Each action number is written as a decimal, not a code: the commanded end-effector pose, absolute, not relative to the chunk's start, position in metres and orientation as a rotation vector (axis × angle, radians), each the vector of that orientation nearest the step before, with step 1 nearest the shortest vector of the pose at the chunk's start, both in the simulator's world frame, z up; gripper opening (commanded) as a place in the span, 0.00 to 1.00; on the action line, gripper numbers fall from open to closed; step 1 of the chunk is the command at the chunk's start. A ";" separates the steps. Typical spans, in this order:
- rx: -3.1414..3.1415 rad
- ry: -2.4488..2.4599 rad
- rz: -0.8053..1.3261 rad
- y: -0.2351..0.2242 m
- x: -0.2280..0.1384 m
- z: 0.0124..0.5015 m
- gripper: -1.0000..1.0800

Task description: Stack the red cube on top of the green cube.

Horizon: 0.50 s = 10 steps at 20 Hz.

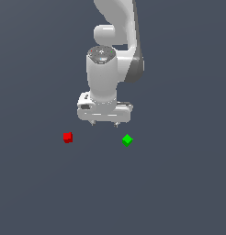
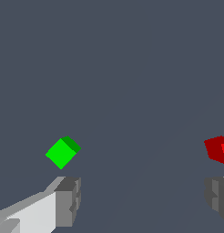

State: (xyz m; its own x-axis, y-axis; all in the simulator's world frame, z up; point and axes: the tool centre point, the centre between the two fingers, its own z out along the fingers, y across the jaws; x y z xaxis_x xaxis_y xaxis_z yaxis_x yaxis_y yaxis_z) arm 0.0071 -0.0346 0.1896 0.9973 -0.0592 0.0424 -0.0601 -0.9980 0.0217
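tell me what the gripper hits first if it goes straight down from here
Likely just the bare floor: the open gripper points down between the red cube and the green cube, though depth is uncertain.

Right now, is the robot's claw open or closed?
Open. The gripper holds nothing; its fingers stand wide apart, with the red cube and green cube untouched on the floor.

Plain dark grey-blue ground [image 1: 36,193].

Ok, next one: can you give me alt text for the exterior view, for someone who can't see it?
A white robot arm hangs over a plain dark grey floor, its end effector open and empty above two tiny cubes lying apart. The red cube sits toward the exterior view's left of the end effector, and the green cube, turned corner-on, sits toward the right.
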 end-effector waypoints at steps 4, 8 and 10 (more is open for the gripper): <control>3.117 -0.089 0.065 -0.036 0.007 0.189 0.96; 3.118 -0.073 0.062 -0.045 0.004 0.184 0.96; 3.119 -0.059 0.060 -0.051 0.002 0.180 0.96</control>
State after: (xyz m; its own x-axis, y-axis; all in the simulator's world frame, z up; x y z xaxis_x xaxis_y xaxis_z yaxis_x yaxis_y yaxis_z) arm 0.0038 -0.0460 0.1830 0.9983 -0.0426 0.0403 -0.0435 -0.9988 0.0207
